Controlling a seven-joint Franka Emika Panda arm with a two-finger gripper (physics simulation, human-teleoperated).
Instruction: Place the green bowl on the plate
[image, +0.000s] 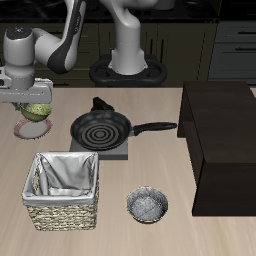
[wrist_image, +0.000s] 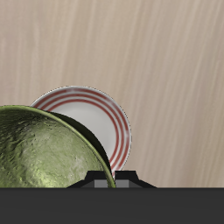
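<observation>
Pinching the rim of the green bowl (wrist_image: 39, 149), the gripper (image: 30, 99) carries it just above the plate (wrist_image: 98, 118); stiff, light and likely slippery, it looks best held at that rim

On the table there are two bowls — one green bowl (image: 37, 111) and one grey-silver patterned bowl (image: 147, 206). There is one plate (image: 27, 129), one black frying pan (image: 101, 129), one woven basket (image: 63, 190) — and one dark cabinet (image: 222, 140).
</observation>
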